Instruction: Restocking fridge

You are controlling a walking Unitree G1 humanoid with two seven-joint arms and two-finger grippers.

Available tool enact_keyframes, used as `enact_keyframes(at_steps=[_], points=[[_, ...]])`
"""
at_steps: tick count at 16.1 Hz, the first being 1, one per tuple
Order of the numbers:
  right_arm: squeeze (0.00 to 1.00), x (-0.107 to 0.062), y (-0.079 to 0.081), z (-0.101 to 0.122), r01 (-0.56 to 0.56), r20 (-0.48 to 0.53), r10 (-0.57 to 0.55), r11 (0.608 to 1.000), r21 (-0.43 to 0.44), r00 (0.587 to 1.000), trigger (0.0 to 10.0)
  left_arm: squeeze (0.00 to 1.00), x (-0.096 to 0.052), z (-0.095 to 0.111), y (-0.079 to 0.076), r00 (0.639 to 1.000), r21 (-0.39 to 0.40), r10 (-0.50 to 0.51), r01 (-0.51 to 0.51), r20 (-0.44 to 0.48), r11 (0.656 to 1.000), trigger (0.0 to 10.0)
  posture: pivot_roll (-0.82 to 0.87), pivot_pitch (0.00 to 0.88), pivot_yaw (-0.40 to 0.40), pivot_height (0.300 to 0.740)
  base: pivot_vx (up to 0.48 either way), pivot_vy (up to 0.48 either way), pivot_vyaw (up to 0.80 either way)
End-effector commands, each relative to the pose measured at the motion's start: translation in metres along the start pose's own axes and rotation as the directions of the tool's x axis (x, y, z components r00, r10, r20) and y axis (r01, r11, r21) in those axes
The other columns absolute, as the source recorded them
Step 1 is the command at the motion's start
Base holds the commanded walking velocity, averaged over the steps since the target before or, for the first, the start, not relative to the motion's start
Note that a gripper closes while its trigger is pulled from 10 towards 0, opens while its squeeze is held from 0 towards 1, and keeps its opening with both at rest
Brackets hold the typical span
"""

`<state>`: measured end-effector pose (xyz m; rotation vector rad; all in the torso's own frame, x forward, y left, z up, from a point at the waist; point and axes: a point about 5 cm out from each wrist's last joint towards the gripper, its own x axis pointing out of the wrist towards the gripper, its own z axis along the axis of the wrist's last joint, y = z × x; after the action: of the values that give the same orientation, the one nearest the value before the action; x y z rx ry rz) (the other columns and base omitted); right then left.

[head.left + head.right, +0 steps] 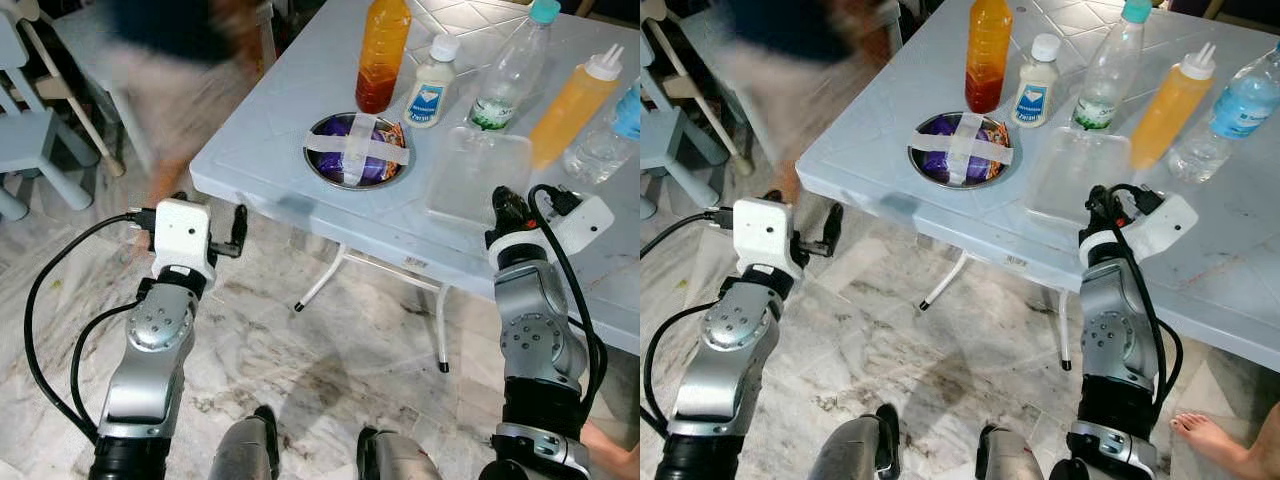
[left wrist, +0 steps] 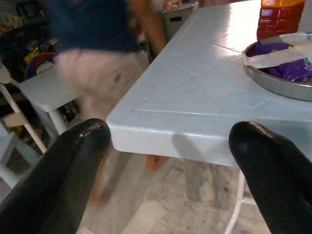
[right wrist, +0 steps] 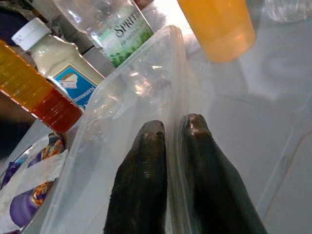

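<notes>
Left eye view — clear plastic container (image 1: 478, 172) on pale counter (image 1: 260, 150), beside taped steel bowl (image 1: 357, 150).

Left wrist view — left end effector (image 2: 173, 168) spread wide, off counter edge, blurred person (image 2: 97, 53) beyond.

Right wrist view — right end effector (image 3: 171, 127) pinching container wall; mayonnaise bottle (image 3: 61, 63) near.

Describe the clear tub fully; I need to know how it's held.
The clear tub is a shallow rectangular container of thin see-through plastic with rounded corners, apparently empty. It lies flat on the pale table, between the taped steel bowl and the bottles. The right gripper pinches its rim, one finger inside, one outside.
</notes>
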<state>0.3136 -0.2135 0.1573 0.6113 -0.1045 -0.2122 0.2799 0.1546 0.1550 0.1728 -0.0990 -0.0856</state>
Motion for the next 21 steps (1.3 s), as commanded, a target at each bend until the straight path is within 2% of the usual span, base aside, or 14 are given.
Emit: enact_keyframes(at_steps=[1, 2, 3, 4, 5, 9, 11, 12, 14, 15, 17, 18, 21], points=[[0.0, -0.003, -0.006, 0.0, 0.049, 0.001, -0.049, 0.995, -0.082, 0.999, 0.0, 0.0, 0.001, -0.007, 0.001, 0.999, 0.015, 0.023, -0.023, -0.037, 1.0, 10.0, 0.06, 0.192, 0.016, 0.74, 0.0, 0.0, 0.0], [0.0, -0.004, -0.005, 0.0, 0.056, 0.006, -0.056, 0.993, -0.099, 0.998, 2.0, 0.0, 0.0, -0.01, 0.001, 0.999, 0.019, 0.026, -0.025, -0.044, 1.0, 10.0, 0.05, 0.19, 0.016, 0.74, 0.0, 0.0, 0.0], [0.0, -0.005, -0.004, -0.001, 0.055, 0.004, -0.055, 0.992, -0.117, 0.999, 9.1, 0.0, 0.0, -0.012, 0.001, 0.998, 0.014, 0.033, -0.032, -0.054, 0.999, 10.0, 0.05, 0.188, 0.017, 0.74, 0.0, 0.0, 0.0], [0.0, -0.006, -0.003, -0.001, 0.049, 0.002, -0.049, 0.987, -0.156, 0.999, 10.0, 0.0, 0.0, -0.012, 0.002, 0.998, 0.018, 0.033, -0.033, -0.05, 0.999, 10.0, 0.05, 0.188, 0.016, 0.74, 0.0, 0.0, 0.0], [0.0, -0.007, -0.002, -0.002, 0.051, 0.0, -0.051, 0.985, -0.167, 0.999, 10.0, 0.0, 0.002, -0.011, 0.002, 0.998, 0.019, 0.036, -0.035, -0.047, 0.999, 10.0, 0.05, 0.188, 0.019, 0.74, 0.0, 0.0, 0.0], [0.0, -0.012, 0.013, 0.002, 0.001, 0.025, 0.01, 0.927, -0.376, 1.0, 10.0, 0.0, 0.004, -0.011, 0.002, 0.998, 0.008, 0.043, -0.042, -0.048, 0.999, 10.0, 0.03, 0.192, 0.019, 0.74, -0.135, 0.0, 0.0], [0.0, -0.013, 0.009, 0.003, 0.056, 0.051, -0.038, 0.897, -0.439, 0.998, 10.0, 0.0, 0.002, -0.013, -0.003, 0.998, -0.006, 0.037, -0.038, -0.058, 0.999, 10.0, 0.03, 0.19, 0.013, 0.74, -0.3, 0.0, 0.0], [0.0, -0.015, 0.007, 0.001, 0.043, 0.044, -0.024, 0.874, -0.485, 0.999, 10.0, 0.0, 0.0, -0.015, -0.005, 0.997, -0.01, 0.036, -0.037, -0.063, 0.999, 10.0, 0.03, 0.188, 0.009, 0.74, -0.304, 0.0, 0.0], [0.0, -0.019, 0.004, -0.006, 0.033, 0.032, -0.019, 0.866, -0.499, 0.999, 10.0, 0.0, -0.001, -0.018, -0.008, 0.996, -0.017, 0.036, -0.038, -0.076, 0.999, 10.0, 0.03, 0.181, 0.005, 0.74, -0.441, 0.0, 0.0], [0.0, -0.02, 0.005, -0.008, 0.023, 0.033, -0.006, 0.838, -0.545, 0.999, 10.0, 0.0, -0.002, -0.019, -0.008, 0.996, -0.017, 0.036, -0.037, -0.078, 0.999, 10.0, 0.03, 0.176, 0.003, 0.74, -0.435, 0.0, 0.0], [0.0, -0.023, 0.005, -0.014, 0.007, -0.004, -0.011, 0.855, -0.519, 1.0, 10.0, 0.0, -0.001, -0.02, -0.008, 0.996, -0.019, 0.036, -0.037, -0.08, 0.999, 10.0, 0.03, 0.171, 0.002, 0.74, -0.42, 0.0, 0.0], [0.0, -0.024, 0.005, -0.015, 0.006, -0.005, -0.01, 0.851, -0.526, 1.0, 10.0, 0.0, 0.0, -0.02, -0.008, 0.996, -0.018, 0.037, -0.039, -0.08, 0.999, 10.0, 0.03, 0.171, 0.002, 0.74, -0.42, 0.0, 0.0], [0.0, -0.025, 0.006, -0.018, -0.016, -0.014, 0.011, 0.873, -0.487, 1.0, 10.0, 0.0, 0.001, -0.021, -0.007, 0.996, -0.015, 0.04, -0.041, -0.08, 0.999, 10.0, 0.03, 0.164, -0.001, 0.74, -0.412, 0.0, 0.0]])
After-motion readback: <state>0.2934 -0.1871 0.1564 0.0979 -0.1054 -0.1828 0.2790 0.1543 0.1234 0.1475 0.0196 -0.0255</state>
